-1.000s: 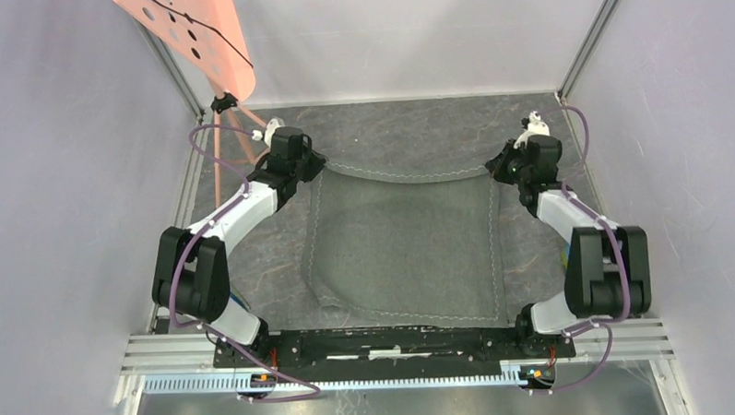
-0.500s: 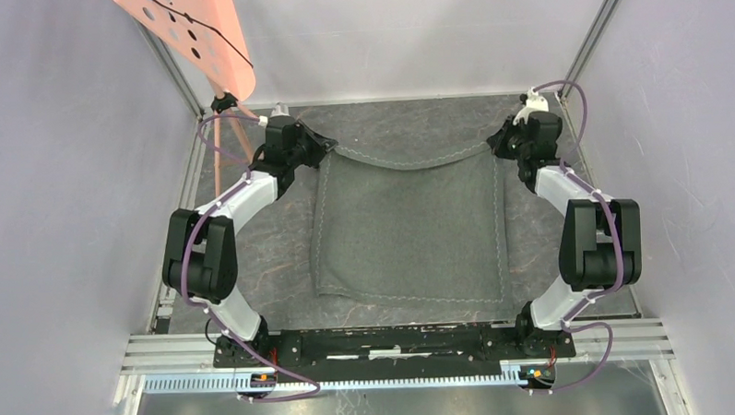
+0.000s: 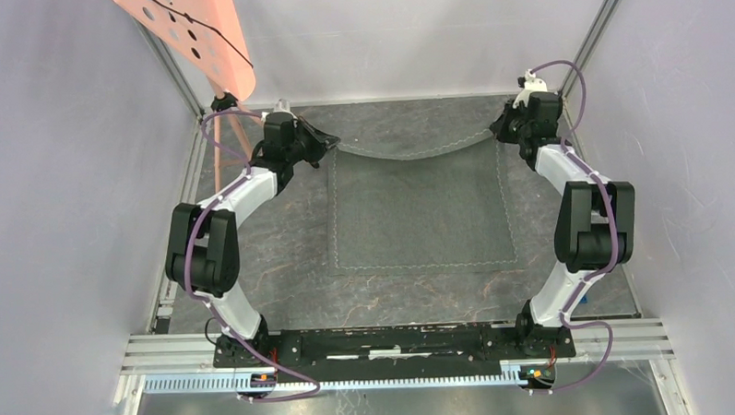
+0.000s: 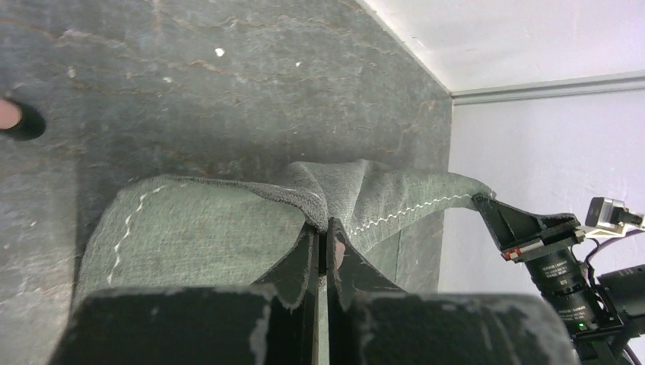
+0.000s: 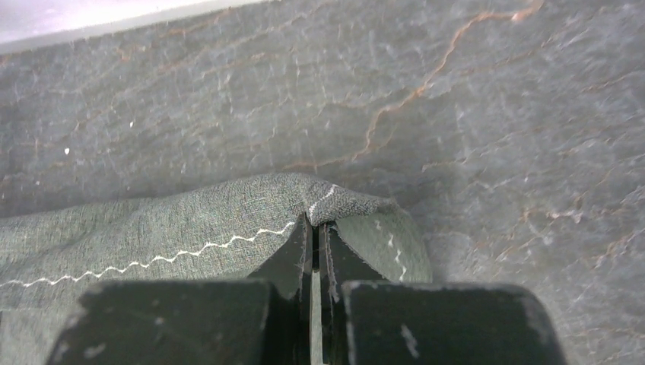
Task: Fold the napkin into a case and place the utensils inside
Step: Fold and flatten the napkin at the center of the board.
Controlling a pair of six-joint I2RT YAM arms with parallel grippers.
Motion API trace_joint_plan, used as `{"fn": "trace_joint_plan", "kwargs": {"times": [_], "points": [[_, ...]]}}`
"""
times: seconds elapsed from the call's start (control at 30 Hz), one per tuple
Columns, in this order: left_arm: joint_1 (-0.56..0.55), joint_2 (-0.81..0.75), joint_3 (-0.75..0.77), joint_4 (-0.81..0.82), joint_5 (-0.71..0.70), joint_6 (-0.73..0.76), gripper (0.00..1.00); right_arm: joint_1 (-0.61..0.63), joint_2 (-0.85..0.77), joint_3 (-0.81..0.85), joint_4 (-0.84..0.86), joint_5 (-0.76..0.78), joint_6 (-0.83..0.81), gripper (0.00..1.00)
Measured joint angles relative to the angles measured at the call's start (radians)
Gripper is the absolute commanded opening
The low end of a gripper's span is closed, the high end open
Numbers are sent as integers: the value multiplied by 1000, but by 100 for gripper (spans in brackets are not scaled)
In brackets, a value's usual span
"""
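The dark grey napkin [image 3: 419, 206] lies spread on the slate floor, its far edge lifted and sagging between my two grippers. My left gripper [image 3: 329, 140] is shut on the napkin's far left corner [image 4: 319, 201]. My right gripper [image 3: 501, 129] is shut on its far right corner [image 5: 335, 204]. The white zigzag hem runs from one pinch to the other. In the left wrist view the right gripper's finger [image 4: 525, 226] shows at the far end of the edge. No utensils are in view.
A salmon perforated panel [image 3: 192, 38] on thin legs stands at the back left, close to my left arm. White walls close the back and both sides. A black foot [image 4: 19, 120] shows at the left edge of the left wrist view.
Both grippers have carried the napkin's far corners toward the back wall. The cloth has been pulled away from the near edge and now lies flatter and squarer.
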Motion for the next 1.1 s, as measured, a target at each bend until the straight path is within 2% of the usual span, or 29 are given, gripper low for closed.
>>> {"fn": "trace_joint_plan", "kwargs": {"times": [0.1,0.23,0.33,0.5,0.67,0.83,1.1], "points": [[13,1,8,-70,12,0,2,0,-11,-3,-60,-16,8,1],[17,-16,4,-208,29,1,2,0,-113,-101,-175,-18,23,1],[14,-99,-78,-278,59,1,2,0,-261,-233,-281,11,35,1],[-26,-328,-282,-376,81,3,2,0,-453,-399,-412,36,53,1],[-89,-534,-498,-416,76,10,2,0,-640,-608,-491,66,57,0],[-159,-597,-667,-426,68,9,2,0,-765,-702,-551,138,56,1],[-195,-666,-723,-452,39,9,2,0,-855,-770,-573,194,68,0]]}}
